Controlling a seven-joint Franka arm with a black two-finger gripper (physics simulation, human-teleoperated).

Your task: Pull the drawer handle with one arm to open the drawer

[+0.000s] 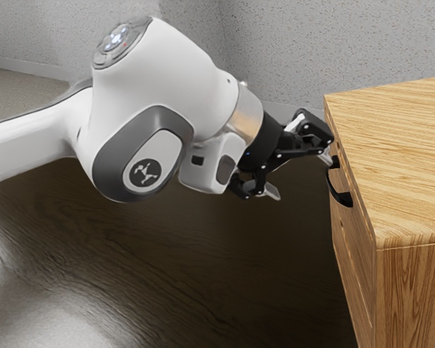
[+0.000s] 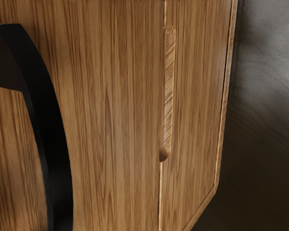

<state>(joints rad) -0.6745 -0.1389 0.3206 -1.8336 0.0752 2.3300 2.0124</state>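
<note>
Dark floor [image 1: 167,275] below, tool [image 1: 325,145] at the drawer [image 1: 350,217] handle [image 1: 338,185], width I cannot tell; next, clamp and pull outward.

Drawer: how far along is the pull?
Done: the approach. The gripper sits open at the cabinet front, close to the top end of the black handle.
In hand: lining up; no grasp on the handle yet.
Left: closing on it and pulling. The drawer front looks flush, unopened.

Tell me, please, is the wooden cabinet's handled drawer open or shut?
Looks shut: the black-handled wooden drawer front lies flush with the neighbouring wooden panel.
</note>
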